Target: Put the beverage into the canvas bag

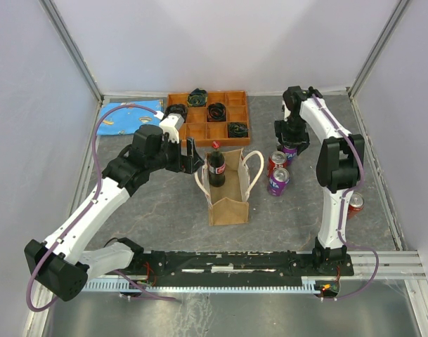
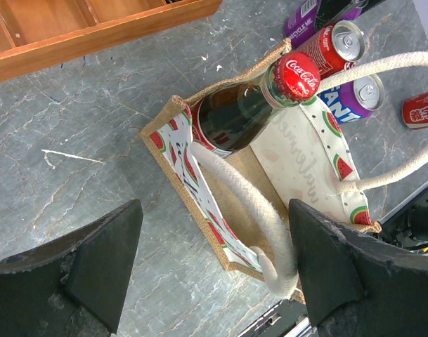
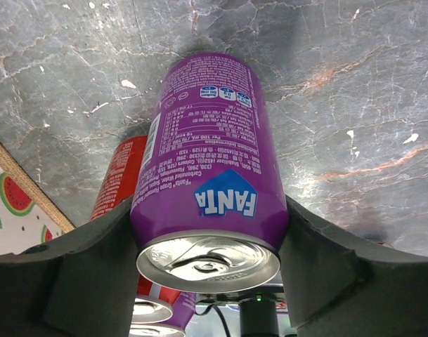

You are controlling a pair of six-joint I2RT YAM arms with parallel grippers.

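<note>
While the right end effector [image 3: 208, 263] grips a purple Fanta can [image 3: 210, 161] between its fingers, one on each side of the can, the left end effector [image 2: 214, 253] is spread wide and holds nothing. The left one sits just beside the bag [image 1: 229, 193], on the bag's left. In the left wrist view a white handle [image 2: 249, 210] loops close to one finger [image 2: 340, 274]; contact cannot be judged. The bag stands mid-tabletop [image 1: 164, 210] with a dark bottle [image 1: 216, 167] inside, its red cap above the rim. The Fanta can is to the right of the bag, outside it, top end towards the wrist camera. Whether its base touches the tabletop is unclear. A red can [image 1: 277, 163] and another purple can [image 1: 278, 181] stand between it and the bag.
</note>
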